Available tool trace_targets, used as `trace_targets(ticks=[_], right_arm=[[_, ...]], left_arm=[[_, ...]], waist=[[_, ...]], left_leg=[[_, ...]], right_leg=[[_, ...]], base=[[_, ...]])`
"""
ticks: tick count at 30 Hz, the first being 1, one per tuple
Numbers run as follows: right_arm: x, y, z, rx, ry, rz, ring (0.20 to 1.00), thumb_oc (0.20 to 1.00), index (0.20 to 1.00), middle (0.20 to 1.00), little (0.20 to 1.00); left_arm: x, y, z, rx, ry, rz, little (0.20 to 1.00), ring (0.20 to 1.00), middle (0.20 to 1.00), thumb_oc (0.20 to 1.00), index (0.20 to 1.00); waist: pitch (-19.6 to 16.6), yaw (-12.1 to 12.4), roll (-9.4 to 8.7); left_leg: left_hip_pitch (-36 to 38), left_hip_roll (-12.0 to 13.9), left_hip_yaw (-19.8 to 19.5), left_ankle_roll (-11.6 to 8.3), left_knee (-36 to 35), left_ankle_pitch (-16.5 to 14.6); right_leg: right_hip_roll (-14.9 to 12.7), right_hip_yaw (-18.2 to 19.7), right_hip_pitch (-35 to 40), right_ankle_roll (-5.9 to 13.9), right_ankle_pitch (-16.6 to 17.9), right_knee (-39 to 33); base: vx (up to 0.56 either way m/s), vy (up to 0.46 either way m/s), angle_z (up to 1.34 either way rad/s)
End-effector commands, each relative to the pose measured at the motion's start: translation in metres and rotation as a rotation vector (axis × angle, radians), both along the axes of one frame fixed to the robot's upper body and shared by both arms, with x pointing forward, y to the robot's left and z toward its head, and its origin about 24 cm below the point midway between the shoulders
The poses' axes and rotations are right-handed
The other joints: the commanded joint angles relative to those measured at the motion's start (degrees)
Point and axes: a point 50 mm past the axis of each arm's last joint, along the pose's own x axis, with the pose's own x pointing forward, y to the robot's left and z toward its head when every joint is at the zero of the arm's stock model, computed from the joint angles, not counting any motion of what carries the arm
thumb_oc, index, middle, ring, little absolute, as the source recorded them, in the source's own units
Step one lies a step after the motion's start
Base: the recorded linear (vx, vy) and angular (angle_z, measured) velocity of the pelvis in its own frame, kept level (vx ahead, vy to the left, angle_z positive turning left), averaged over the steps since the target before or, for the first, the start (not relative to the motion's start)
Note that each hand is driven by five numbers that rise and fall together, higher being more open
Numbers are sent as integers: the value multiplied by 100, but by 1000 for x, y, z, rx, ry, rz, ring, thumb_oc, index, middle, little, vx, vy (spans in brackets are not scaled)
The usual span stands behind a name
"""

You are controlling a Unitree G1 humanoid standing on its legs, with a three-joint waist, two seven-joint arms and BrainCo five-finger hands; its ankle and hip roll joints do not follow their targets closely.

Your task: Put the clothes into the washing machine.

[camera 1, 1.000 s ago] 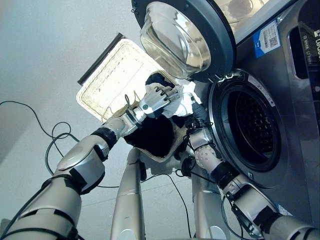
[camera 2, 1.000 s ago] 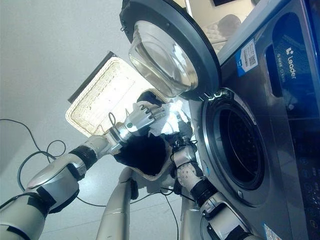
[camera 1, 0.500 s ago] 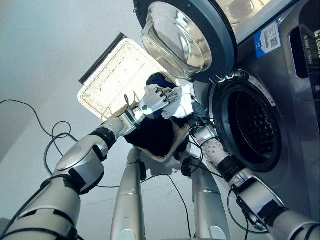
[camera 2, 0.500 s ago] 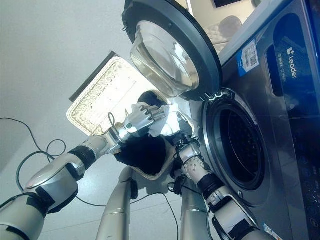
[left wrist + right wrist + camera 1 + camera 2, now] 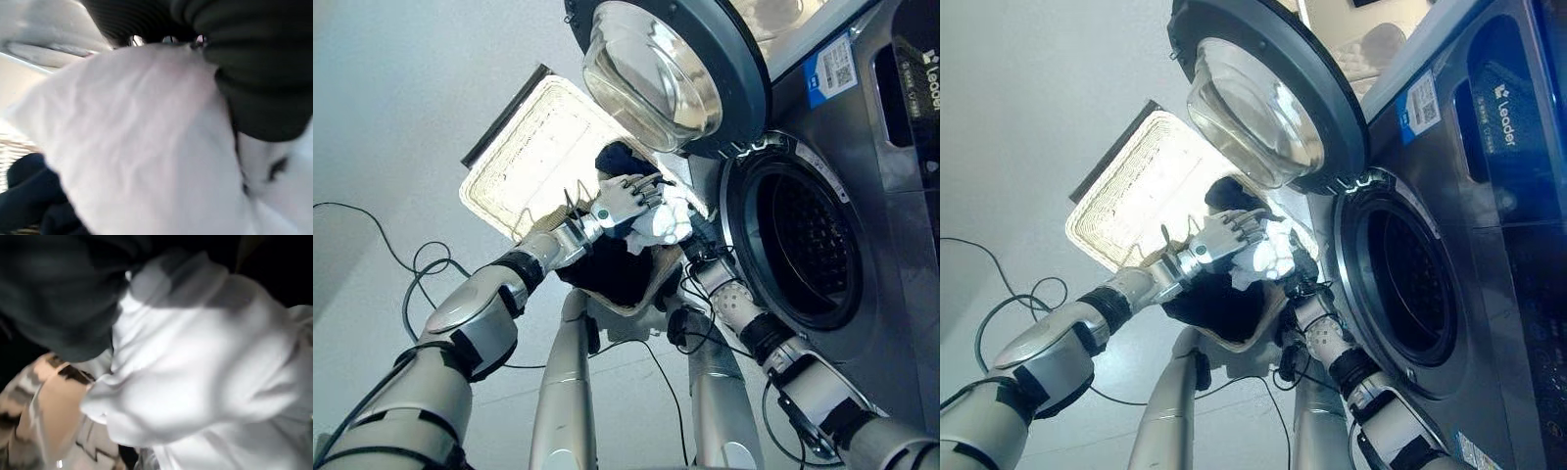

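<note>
Your right hand curls round the crumpled white garment (image 5: 662, 221), lifted over the woven laundry basket (image 5: 524, 157) beside the open grey washing machine drum (image 5: 798, 240), ready for loading; your left hand is opening to let go.

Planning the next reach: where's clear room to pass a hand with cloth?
Free: the drum opening, dark inside, nothing across its rim. Crowded: the basket end near the washer, where the right hand grips the white cloth over dark clothes, left hand beside.

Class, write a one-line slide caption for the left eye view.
Right hand grips white garment above laundry basket, beside open washing machine.
</note>
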Motion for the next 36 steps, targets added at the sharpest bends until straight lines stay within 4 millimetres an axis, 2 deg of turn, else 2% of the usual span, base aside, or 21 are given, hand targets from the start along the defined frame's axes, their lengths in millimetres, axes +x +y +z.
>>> trace_targets(ticks=[1, 7, 14, 15, 18, 22, 23, 24, 25, 28, 31, 33, 35, 36], right_arm=[[-1, 19, 24, 102, -150, 86, 200, 200, 200, 200, 200], [4, 7, 18, 198, -139, 55, 200, 200, 200, 200, 200], [6, -7, -2, 323, -73, 50, 200, 200, 200, 200, 200], [6, -12, -10, 366, -48, 47, 200, 200, 200, 200, 200], [6, -18, -14, 420, -41, 42, 200, 200, 200, 200, 200], [6, -29, -21, 513, -48, -7, 200, 200, 200, 200, 200], [6, -29, -21, 513, -48, -7, 200, 200, 200, 200, 200], [7, -35, -22, 545, -55, -30, 200, 200, 200, 200, 200], [8, -35, -20, 548, -60, -30, 200, 200, 200, 200, 200], [8, -45, -21, 606, -84, -79, 200, 200, 200, 200, 200], [9, -51, -19, 643, -103, -114, 200, 200, 200, 200, 200], [8, -60, -21, 690, -124, -158, 200, 200, 200, 200, 200], [9, -61, -19, 702, -139, -168, 200, 200, 200, 200, 200], [9, -64, -19, 730, -153, -195, 200, 200, 200, 200, 200]], left_arm=[[1, -18, 19, -162, -42, -25, 1000, 1000, 1000, 1000, 1000], [0, -12, 22, -297, -60, -9, 1000, 1000, 1000, 1000, 1000], [1, -2, 26, -453, -60, 38, 1000, 1000, 1000, 1000, 1000], [1, 1, 26, -513, -54, 56, 1000, 1000, 1000, 1000, 1000], [3, 5, 30, -573, -55, 78, 1000, 1000, 1000, 1000, 1000], [6, 21, 33, -799, -13, 168, 1000, 1000, 1000, 1000, 1000], [6, 21, 33, -799, -13, 168, 1000, 1000, 1000, 1000, 1000], [7, 32, 33, -935, 16, 216, 1000, 1000, 1000, 1000, 1000], [8, 34, 35, -958, 17, 218, 1000, 1000, 1000, 1000, 1000], [6, 56, 30, -1231, 52, 282, 1000, 1000, 1000, 1000, 1000], [4, 69, 30, -1402, 51, 302, 1000, 1000, 1000, 1000, 1000], [0, 82, 20, -1591, 73, 340, 1000, 1000, 1000, 1000, 1000], [-1, 86, 18, -1655, 77, 348, 1000, 1000, 1000, 1000, 1000], [-4, 93, 6, -1748, 98, 388, 1000, 1000, 1000, 1000, 1000]], waist=[[-138, -45, 315], [-138, -100, 437], [-138, -126, 499], [-138, -124, 519], [-138, -121, 552], [-138, -110, 596], [-138, -110, 596], [-138, -99, 612], [-138, -96, 617], [-138, -71, 649], [-138, -55, 676], [-138, -35, 696], [-138, -22, 710], [-138, -17, 716]], left_leg=[[160, -252, 321, -301, 49, -504], [171, -293, 358, -327, -11, -453], [223, -318, 379, -340, -58, -429], [264, -333, 389, -341, -72, -449], [225, -343, 394, -331, -97, -408], [254, -376, 380, -325, -100, -427], [254, -376, 380, -325, -100, -427], [246, -389, 370, -329, -97, -418], [206, -387, 371, -325, -100, -390], [240, -429, 335, -332, -83, -431], [199, -442, 331, -329, -75, -416], [236, -467, 321, -327, -62, -468], [182, -475, 315, -318, -63, -441], [222, -490, 308, -322, -53, -491]], right_leg=[[156, 10, 145, 728, 556, -681], [240, 89, 188, 705, 620, -856], [306, 144, 249, 690, 645, -946], [327, 153, 287, 686, 612, -952], [355, 164, 246, 670, 650, -971], [369, 171, 258, 666, 593, -922], [369, 171, 258, 666, 593, -922], [364, 165, 248, 665, 585, -904], [367, 164, 213, 659, 617, -916], [348, 152, 244, 653, 553, -884], [338, 141, 198, 644, 556, -860], [325, 123, 223, 650, 477, -803], [329, 116, 169, 641, 509, -803], [316, 97, 203, 655, 440, -761]], base=[[-44, 29, -26], [-38, 9, -16], [-19, 5, -10], [-26, 3, -9], [-11, 0, -7], [1, -4, -3], [3, -8, -7], [-9, -6, -3], [5, -9, -4], [0, 0, 0], [0, 0, 0], [16, -7, 0], [0, 0, 0], [0, 0, 0]])
